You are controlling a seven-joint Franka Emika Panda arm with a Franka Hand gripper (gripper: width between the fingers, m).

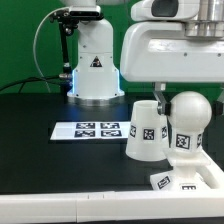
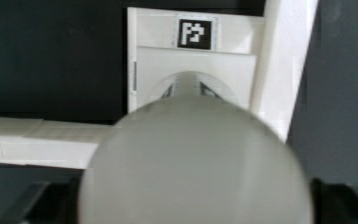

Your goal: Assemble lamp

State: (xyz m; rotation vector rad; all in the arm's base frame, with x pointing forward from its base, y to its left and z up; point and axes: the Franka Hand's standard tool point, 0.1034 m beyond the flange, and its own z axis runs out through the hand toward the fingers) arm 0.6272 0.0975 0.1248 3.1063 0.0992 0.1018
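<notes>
The bulb [image 1: 190, 122] has a round head and a tagged stem. It stands upright over the flat base [image 1: 192, 181] at the exterior view's right; I cannot tell whether it touches the base. My gripper [image 1: 178, 97] comes down from above around the bulb's head. In the wrist view the bulb [image 2: 190, 160] fills the gap between the dark fingers [image 2: 345, 203], which press on both of its sides. The base [image 2: 158, 60] with a tag lies beyond it. The tapered shade [image 1: 146, 130] stands on the table just left of the bulb, apart from the gripper.
The marker board [image 1: 97, 129] lies flat on the black table left of the shade. The white robot pedestal [image 1: 93, 66] with a triangle mark stands behind it. The table's front edge runs close below the base.
</notes>
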